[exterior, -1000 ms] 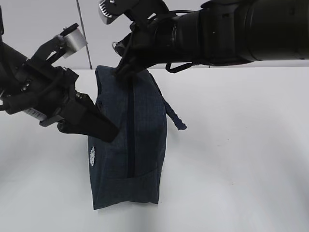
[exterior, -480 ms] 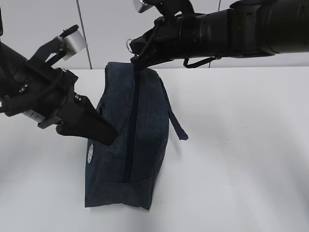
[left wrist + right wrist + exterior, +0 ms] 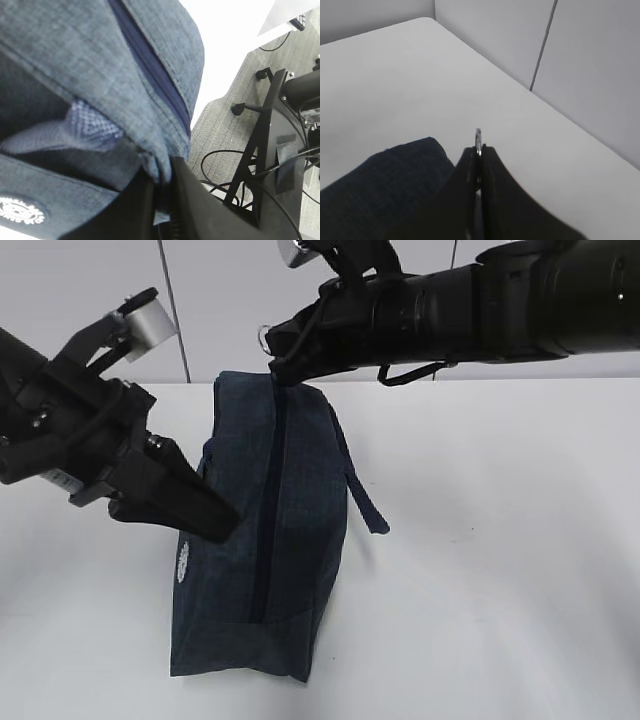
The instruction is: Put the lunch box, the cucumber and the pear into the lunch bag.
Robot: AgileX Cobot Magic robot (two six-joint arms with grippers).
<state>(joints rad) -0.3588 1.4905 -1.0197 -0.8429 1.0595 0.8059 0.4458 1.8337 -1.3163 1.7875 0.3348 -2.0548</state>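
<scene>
The dark navy lunch bag point(image 3: 300, 530) lies lengthwise on the white table, its zipper point(image 3: 268, 500) running along the top and closed along the length I see. My left gripper point(image 3: 226, 524) is shut on a fold of the bag's fabric point(image 3: 159, 167) on its left side. At the bag's far end, my right gripper point(image 3: 276, 371) is shut on the silver ring pull point(image 3: 478, 135), which pokes out between the fingertips. The bag's loop handle point(image 3: 362, 495) hangs off the right side. The lunch box, the cucumber and the pear are out of view.
The white table point(image 3: 500, 570) stretches to the right of the bag. A grey panel wall point(image 3: 200, 300) stands behind it. Past the table edge in the left wrist view are floor cables point(image 3: 215, 165) and a black stand point(image 3: 265, 130).
My right gripper has moved right with the ring pull, keeping the bag's far end about as high. The bag's near end has slid slightly left. My left gripper keeps its pinch.
</scene>
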